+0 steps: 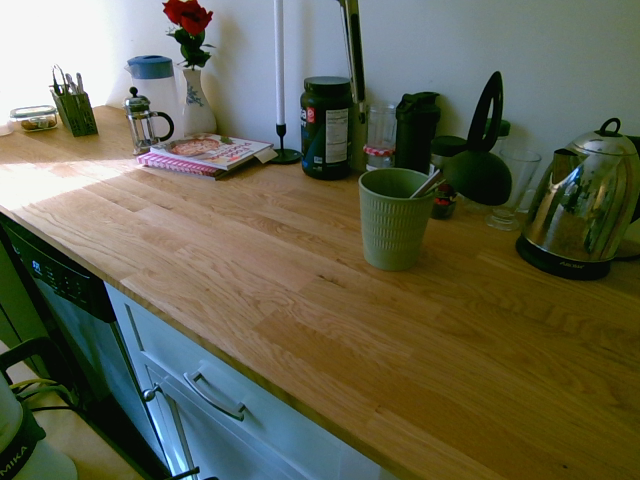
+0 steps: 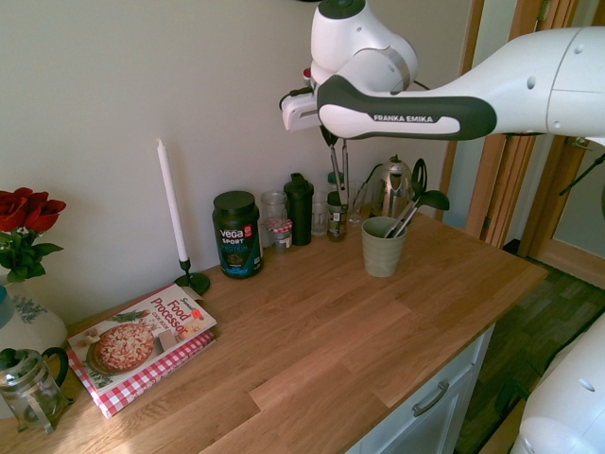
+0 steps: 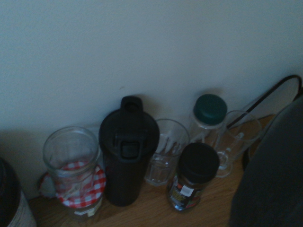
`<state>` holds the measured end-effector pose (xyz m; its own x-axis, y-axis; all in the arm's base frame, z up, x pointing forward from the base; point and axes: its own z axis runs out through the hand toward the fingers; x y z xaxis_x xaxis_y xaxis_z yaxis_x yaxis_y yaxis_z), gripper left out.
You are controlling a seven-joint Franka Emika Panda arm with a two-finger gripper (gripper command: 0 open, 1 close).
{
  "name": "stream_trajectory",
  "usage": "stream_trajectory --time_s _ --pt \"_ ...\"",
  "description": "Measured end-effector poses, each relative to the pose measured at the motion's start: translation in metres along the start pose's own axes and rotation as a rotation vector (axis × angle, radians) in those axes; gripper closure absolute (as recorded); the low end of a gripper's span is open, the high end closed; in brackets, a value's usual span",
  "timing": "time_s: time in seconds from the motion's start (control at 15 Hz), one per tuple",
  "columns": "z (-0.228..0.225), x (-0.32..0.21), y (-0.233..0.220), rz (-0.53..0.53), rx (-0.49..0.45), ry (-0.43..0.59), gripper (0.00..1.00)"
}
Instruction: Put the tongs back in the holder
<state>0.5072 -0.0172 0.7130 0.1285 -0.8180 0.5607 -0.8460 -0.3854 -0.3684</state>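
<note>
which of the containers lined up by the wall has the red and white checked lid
The small glass jar at the row's end nearest the big dark Vega tub; the black bottle and dark spice jar beside it have black lids.

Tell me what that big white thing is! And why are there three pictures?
The white thing is a robot arm. At its end sits a pincer with two fingers. Two pictures come from cameras standing in the kitchen, on opposite sides of the arm. The third comes from a small camera on the arm's wrist. It looks at a black bottle, jars and glasses by the wall. On the wooden counter stand a green cup, a kettle, a cookbook, a candle and roses. The pincer is shut on long metal tongs, which hang high above the counter. They are not in the cup yet.
</note>
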Motion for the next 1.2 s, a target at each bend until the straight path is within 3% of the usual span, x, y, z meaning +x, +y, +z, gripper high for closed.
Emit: stream_trajectory --time_s 0.27,0.53,1.13,1.2 --pt "0.005 0.030 0.024 0.058 -0.038 0.045 1.00" --pt "0.052 0.045 0.059 0.109 -0.085 0.046 1.00" --pt "0.153 0.015 0.107 0.163 -0.071 -0.028 1.00" --pt "0.164 0.013 0.110 0.171 -0.071 -0.041 0.00"
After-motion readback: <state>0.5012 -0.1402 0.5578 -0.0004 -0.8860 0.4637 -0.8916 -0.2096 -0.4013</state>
